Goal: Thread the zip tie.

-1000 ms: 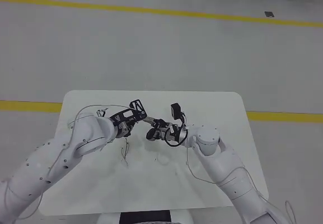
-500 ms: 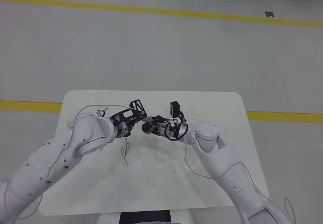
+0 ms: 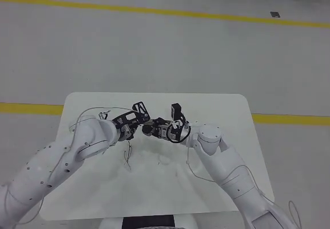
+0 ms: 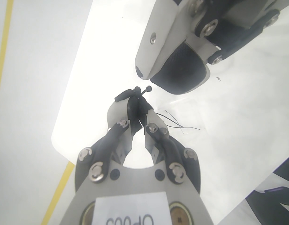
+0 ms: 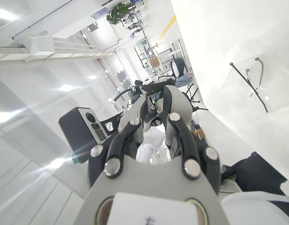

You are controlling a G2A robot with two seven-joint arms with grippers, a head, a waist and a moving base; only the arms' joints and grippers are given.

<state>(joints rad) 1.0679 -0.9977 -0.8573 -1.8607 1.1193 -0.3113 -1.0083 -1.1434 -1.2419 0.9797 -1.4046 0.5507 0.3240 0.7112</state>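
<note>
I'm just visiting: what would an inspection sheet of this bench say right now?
Surface: white table, rounded corners.
Job's things: black zip tie, its end poking from the left hand.
Clutter: spare ties lying on clear plastic.
Hands: left hand shut on the zip tie; right hand close opposite it.
Cables: thin cable looping beside the left arm.
Surroundings: grey floor with yellow lines.
</note>
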